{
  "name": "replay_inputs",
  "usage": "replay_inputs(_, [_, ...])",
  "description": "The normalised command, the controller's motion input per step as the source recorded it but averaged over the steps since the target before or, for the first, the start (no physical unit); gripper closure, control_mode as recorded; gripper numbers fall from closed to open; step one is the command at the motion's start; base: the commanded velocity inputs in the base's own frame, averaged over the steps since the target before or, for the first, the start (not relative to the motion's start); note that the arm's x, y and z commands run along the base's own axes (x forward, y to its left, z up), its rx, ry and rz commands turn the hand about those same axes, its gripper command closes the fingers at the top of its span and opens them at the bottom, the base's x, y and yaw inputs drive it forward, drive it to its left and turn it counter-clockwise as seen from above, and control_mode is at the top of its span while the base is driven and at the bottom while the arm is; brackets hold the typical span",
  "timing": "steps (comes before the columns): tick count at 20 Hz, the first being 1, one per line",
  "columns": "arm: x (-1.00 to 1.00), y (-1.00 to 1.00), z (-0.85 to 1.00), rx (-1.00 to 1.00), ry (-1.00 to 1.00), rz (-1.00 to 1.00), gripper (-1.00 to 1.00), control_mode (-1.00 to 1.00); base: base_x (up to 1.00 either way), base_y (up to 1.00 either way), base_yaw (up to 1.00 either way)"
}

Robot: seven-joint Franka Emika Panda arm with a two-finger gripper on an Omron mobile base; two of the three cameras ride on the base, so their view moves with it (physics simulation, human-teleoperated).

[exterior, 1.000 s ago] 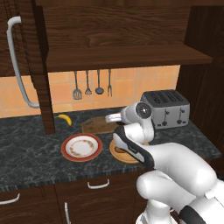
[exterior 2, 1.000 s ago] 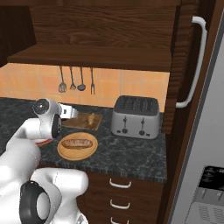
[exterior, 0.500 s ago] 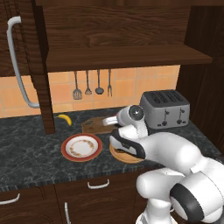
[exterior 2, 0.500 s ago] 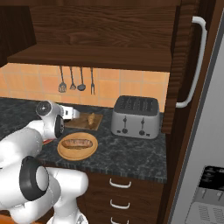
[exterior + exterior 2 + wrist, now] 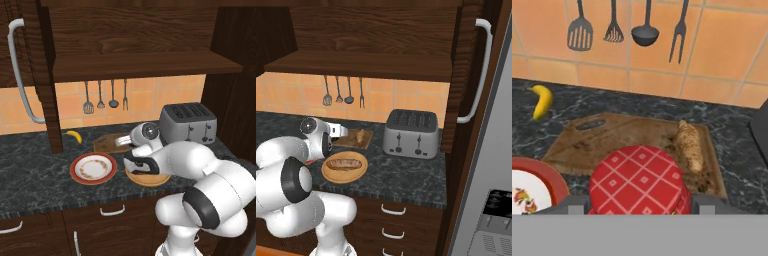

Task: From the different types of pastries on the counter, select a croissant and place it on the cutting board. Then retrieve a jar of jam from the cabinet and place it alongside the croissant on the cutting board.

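End effector (image 5: 640,212) clamping jar of jam (image 5: 640,182), hovering at near edge of cutting board (image 5: 612,137). Croissant (image 5: 689,145) lying on board's right side. Jar likely rigid, smooth, slippery; gripping body under lid looks safest.

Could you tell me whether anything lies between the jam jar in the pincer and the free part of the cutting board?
Nothing visible does. The jar of jam is at the near edge of the cutting board, whose middle is bare. The croissant lies off to one end of the board, clear of that spot.
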Motion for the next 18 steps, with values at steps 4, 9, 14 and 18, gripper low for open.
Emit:
replay_inputs(4, [0.39,0.04,-0.15,-0.01,0.00,0.00,1.00,-1.00,0.00,0.00,0.00])
replay_inputs(9, [0.44,0.04,-0.12,0.00,0.00,0.00,1.00,-1.00,0.00,0.00,0.00])
replay_inputs(14, [0.23,0.06,-0.45,-0.01,0.00,0.00,1.00,-1.00,0.00,0.00,0.00])
replay_inputs(18, [0.15,0.04,-0.48,0.00,0.00,0.00,1.00,-1.00,0.00,0.00,0.00])
